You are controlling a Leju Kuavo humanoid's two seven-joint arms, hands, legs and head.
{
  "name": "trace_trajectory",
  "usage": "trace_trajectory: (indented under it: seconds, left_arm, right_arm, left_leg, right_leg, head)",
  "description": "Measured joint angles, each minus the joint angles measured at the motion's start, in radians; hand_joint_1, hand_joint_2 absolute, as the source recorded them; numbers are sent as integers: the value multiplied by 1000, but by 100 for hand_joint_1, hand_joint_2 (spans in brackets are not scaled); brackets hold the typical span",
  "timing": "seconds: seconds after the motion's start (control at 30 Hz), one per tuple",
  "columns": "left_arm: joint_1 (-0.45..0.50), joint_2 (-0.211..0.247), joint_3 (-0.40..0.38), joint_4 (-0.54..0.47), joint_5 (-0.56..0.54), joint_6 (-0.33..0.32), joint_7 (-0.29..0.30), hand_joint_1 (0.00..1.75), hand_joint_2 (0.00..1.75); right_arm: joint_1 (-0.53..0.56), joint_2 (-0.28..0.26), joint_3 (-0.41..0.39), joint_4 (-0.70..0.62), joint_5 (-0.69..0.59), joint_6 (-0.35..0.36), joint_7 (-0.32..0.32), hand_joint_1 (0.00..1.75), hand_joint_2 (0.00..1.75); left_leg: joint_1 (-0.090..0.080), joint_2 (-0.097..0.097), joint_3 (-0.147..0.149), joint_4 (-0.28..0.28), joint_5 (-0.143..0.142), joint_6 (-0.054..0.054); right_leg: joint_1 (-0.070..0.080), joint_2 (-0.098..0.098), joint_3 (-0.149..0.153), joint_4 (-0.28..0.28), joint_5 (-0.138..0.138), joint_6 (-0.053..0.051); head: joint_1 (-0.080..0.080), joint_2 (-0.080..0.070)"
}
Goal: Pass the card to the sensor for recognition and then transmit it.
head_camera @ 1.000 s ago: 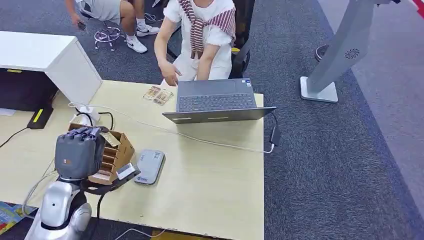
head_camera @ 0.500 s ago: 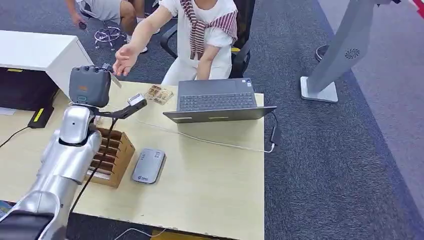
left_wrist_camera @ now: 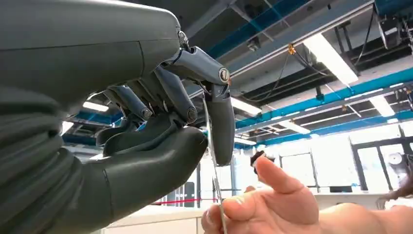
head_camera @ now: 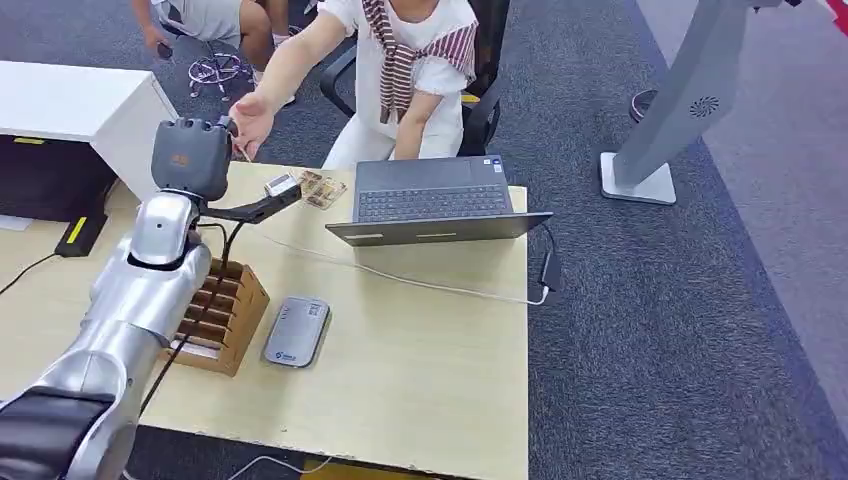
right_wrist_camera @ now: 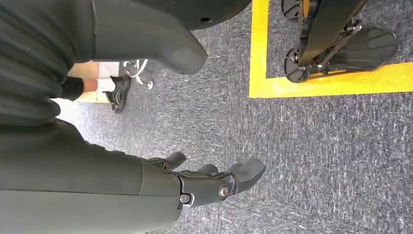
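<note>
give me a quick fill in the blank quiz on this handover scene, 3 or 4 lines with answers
1. The robot's left hand pinches a thin pale ____ seen edge-on.
2. The seated person's open hand reaches toward the robot's ____ hand.
3. The flat grey card sensor lies on the table beside the brown ____ card holder.
4. The right hand hangs over grey ____.

Missing words: card; left; wooden; carpet

No wording is legible anywhere. The grey card reader (head_camera: 297, 332) near the table's (head_camera: 420, 370) front edge bears a small blue mark, too small to read. An orange mark on the left hand (head_camera: 190, 158) is equally unreadable.
</note>
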Motion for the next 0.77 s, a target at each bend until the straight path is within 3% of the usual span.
trace_trajectory:
  seconds: [0.07,0.1,0.63,0.77]
  left_arm:
    - [0,-2,0,8,0,0,9,175,175]
    - [0,-2,0,12,1,0,10,0,175]
    - [0,-13,-1,38,24,-6,30,0,175]
    - [29,-8,-1,-2,132,16,-14,0,175]
  right_arm:
    - [0,0,0,0,0,0,0,0,175]
    - [0,0,0,0,0,0,3,0,175]
    - [2,0,0,0,0,-2,-1,0,175]
    - [4,0,-2,0,-10,-2,-5,0,175]
  left_leg:
    - [0,0,0,0,0,0]
    - [0,0,0,0,0,0]
    - [0,0,0,0,0,0]
    - [0,0,-1,0,0,0]
  right_leg:
    - [0,0,0,0,0,0]
    - [0,0,0,0,0,0]
    - [0,0,0,0,0,0]
    - [0,0,0,0,0,0]
  head:
    - [0,0]
    - [0,0]
    - [0,0]
    - [0,0]
